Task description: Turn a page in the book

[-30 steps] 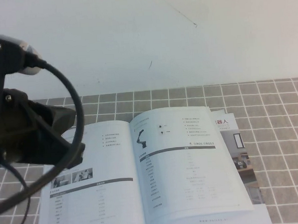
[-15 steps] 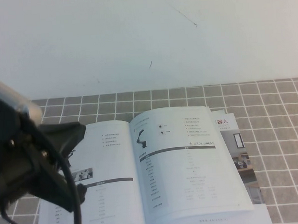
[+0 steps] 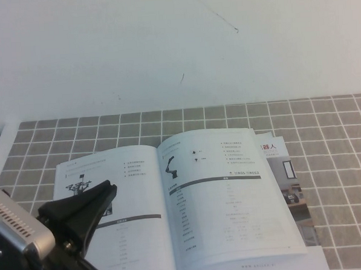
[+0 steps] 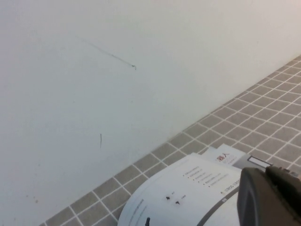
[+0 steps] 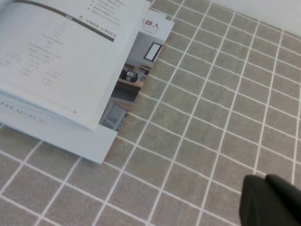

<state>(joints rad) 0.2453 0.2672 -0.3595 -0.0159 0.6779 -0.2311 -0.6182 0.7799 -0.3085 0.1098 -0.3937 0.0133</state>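
Note:
The book (image 3: 220, 205) lies open on the grey tiled mat. Its left page (image 3: 132, 192) lies flat and shows a tripod-like device near its top corner. The right page shows a dark robot arm and a grey heading bar. My left gripper (image 3: 109, 189) is high above the table at the front left, over the left page's outer part, with its fingers together and empty. In the left wrist view, the left gripper (image 4: 264, 173) points over the book (image 4: 188, 188). My right gripper (image 5: 266, 181) shows only in the right wrist view, shut and empty above bare mat to the right of the book (image 5: 56, 61).
A brochure (image 3: 289, 178) with colour room photos sticks out from under the book's right side; it also shows in the right wrist view (image 5: 134, 80). A white wall (image 3: 176, 44) backs the mat. Open tiled mat (image 3: 339, 163) lies to the right.
My left arm has dropped from the upper left to the lower left and uncovered the top of the left page. The book has not moved.

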